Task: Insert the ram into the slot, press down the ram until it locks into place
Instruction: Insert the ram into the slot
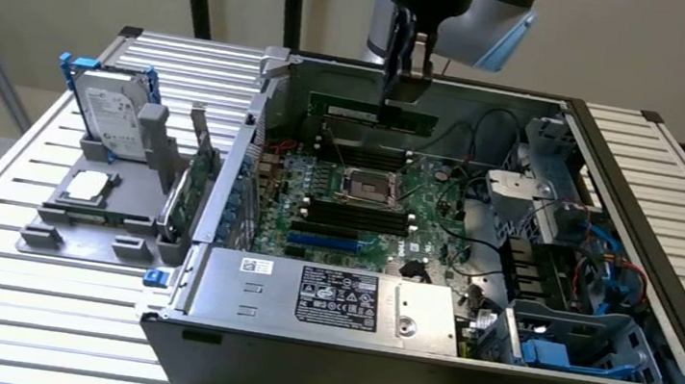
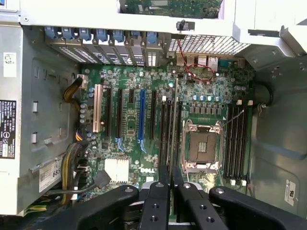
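Observation:
Above the open computer case, my gripper is shut on the ram, a long green stick held level by its upper edge. The wrist view has the black fingers of the gripper pinching the ram, which I see edge-on as a thin strip running away over the motherboard. Black slots lie in parallel groups on both sides of the processor socket: one group under the line of the ram, another beyond the socket. The ram hangs well clear of the board and touches no slot.
A silver power supply fills the case's near side. A drive cage with blue parts and cables sit at the exterior view's right. On the slatted table at the left, a grey fixture holds a hard drive. Case walls surround the board.

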You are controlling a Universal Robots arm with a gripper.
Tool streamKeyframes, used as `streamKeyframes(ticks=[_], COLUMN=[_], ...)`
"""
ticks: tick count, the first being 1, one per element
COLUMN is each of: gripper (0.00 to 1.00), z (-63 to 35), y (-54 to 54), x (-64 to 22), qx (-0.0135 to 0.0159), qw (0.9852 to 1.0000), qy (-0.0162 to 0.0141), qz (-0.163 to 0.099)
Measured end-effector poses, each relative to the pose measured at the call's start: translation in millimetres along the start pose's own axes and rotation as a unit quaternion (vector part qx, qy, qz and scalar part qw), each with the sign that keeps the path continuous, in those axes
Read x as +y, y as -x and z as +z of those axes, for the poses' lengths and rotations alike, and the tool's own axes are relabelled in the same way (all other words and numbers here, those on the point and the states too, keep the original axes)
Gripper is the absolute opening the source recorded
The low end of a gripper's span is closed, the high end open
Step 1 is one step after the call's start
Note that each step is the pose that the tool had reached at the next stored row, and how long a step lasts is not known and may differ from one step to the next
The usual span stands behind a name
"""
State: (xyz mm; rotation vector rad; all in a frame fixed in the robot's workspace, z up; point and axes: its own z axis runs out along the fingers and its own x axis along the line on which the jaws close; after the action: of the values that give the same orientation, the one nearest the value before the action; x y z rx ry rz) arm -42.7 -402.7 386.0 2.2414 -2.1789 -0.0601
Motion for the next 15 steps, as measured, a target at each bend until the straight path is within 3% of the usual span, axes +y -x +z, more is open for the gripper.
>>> streamKeyframes(ticks=[10,15], gripper=[0.13,0.13], z=[18.1,26.9], y=[4.9,6.5], x=[-2.4,-11.0], qx=[0.0002,0.0003], qw=[1.0000,1.0000], qy=[0.0001,0.0001], qz=[-0.002,-0.002])
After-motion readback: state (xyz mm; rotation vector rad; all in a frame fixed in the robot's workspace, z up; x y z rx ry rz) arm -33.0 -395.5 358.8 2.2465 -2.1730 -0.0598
